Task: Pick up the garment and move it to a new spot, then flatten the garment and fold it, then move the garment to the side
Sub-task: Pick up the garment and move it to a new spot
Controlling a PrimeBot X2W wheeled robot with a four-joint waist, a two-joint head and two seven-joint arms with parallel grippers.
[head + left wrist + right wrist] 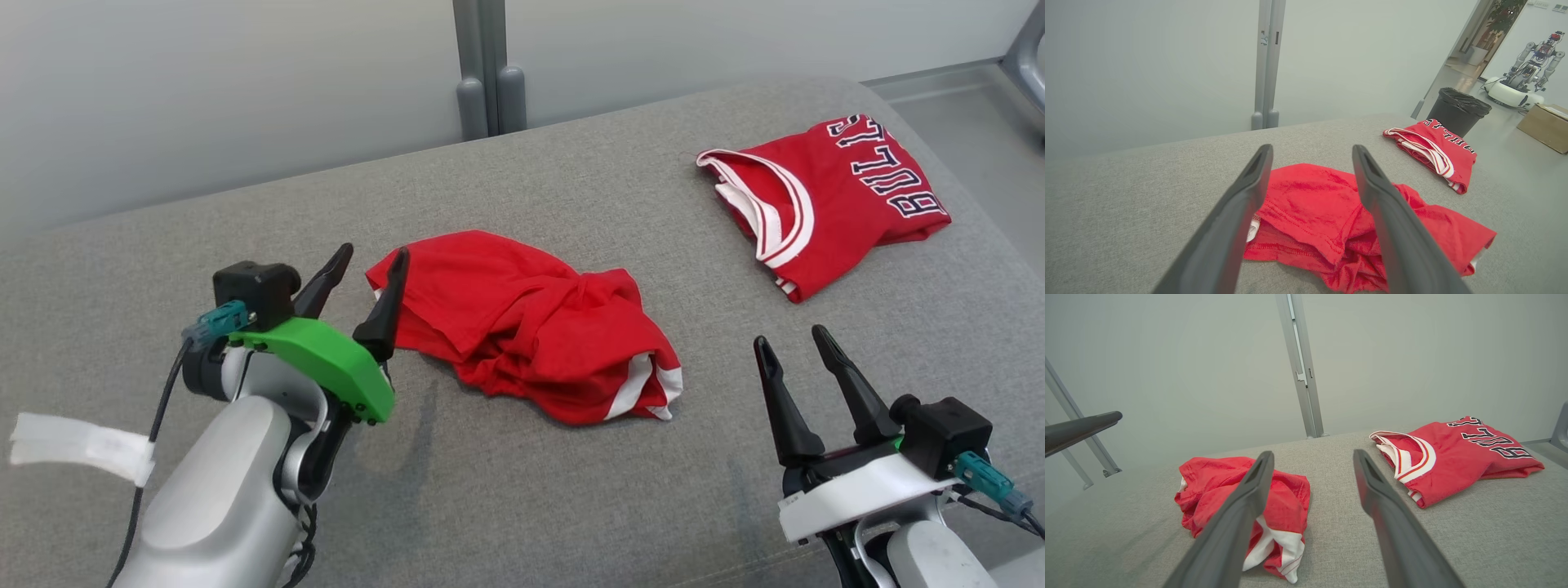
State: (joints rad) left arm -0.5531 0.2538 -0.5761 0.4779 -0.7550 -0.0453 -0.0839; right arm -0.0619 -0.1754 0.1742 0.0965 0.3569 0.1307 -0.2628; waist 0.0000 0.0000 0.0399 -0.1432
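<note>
A crumpled red garment (522,327) with white trim is seen lying near the middle of a grey padded surface (571,163). The left gripper (373,251) is held at the garment's left edge, fingers spread apart, nothing gripped. The right gripper (790,336) is likewise spread wide and empty, apart from the garment. A folded red jersey (824,204) is laid farther back on the right.

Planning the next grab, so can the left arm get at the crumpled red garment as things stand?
Probably yes. The left gripper is open, its fingers right at the left edge of the crumpled red garment, with nothing between them. The folded Bulls jersey lies well off to the right.
</note>
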